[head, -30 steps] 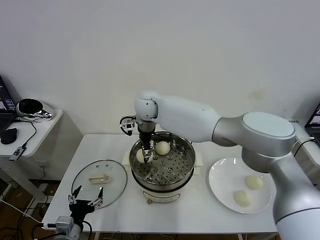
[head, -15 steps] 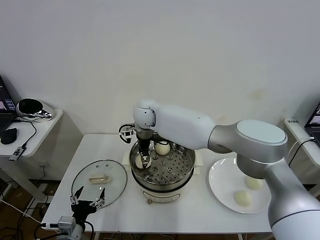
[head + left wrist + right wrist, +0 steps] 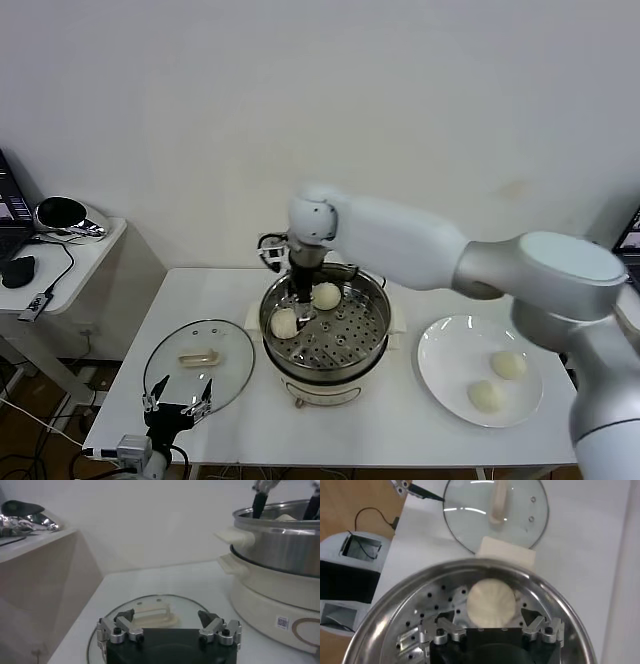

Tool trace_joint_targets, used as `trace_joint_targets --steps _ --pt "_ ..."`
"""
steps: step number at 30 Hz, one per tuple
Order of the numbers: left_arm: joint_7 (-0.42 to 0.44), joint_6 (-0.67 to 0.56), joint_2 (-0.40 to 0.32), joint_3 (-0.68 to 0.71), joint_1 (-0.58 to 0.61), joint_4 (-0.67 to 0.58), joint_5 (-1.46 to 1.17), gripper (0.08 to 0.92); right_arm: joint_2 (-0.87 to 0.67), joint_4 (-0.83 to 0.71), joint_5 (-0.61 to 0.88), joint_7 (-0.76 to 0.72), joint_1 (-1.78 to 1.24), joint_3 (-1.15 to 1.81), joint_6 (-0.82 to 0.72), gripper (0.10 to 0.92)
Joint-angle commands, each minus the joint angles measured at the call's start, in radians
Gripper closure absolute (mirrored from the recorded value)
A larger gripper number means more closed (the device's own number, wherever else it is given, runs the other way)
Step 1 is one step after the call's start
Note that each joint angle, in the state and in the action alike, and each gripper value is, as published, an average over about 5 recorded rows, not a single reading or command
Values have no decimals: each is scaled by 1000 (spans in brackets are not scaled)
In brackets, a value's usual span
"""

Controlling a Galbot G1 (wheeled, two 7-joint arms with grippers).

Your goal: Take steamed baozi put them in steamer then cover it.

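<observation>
Baozi half loaded: two in the steamer [image 3: 325, 330], two on the plate [image 3: 440, 350].

Right end effector [image 3: 492, 625] gapes empty just above a smooth, cream-white baozi [image 3: 491, 601]; a sideways exit could nudge it. Left end effector [image 3: 169, 625], open, waits over the glass cover [image 3: 150, 614] on the worktop [image 3: 400, 420].

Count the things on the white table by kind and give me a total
Baozi: 4, two in the steamer, two on the plate
Steamer: 1
Cover: 1
Plate: 1
Total: 7
</observation>
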Motion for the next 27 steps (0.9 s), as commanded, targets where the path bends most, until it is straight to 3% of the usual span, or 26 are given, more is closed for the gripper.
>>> trace_joint_targets --steps 1,7,12,18,27 --pt "1 6 -1 -3 5 -3 -5 177 -496 357 -41 -67 113 107 72 203" --pt "0 7 1 0 28 -12 -7 177 -777 465 -132 -117 52 134 150 203" --pt "0 10 -2 4 37 -19 -6 177 -908 527 -272 -132 -120 196 201 203" --pt "3 19 -11 20 48 -36 6 177 -947 517 -409 -134 -474 434 244 203" --pt "3 21 -21 22 66 -45 21 177 -904 432 -507 -112 -762 601 282 203"
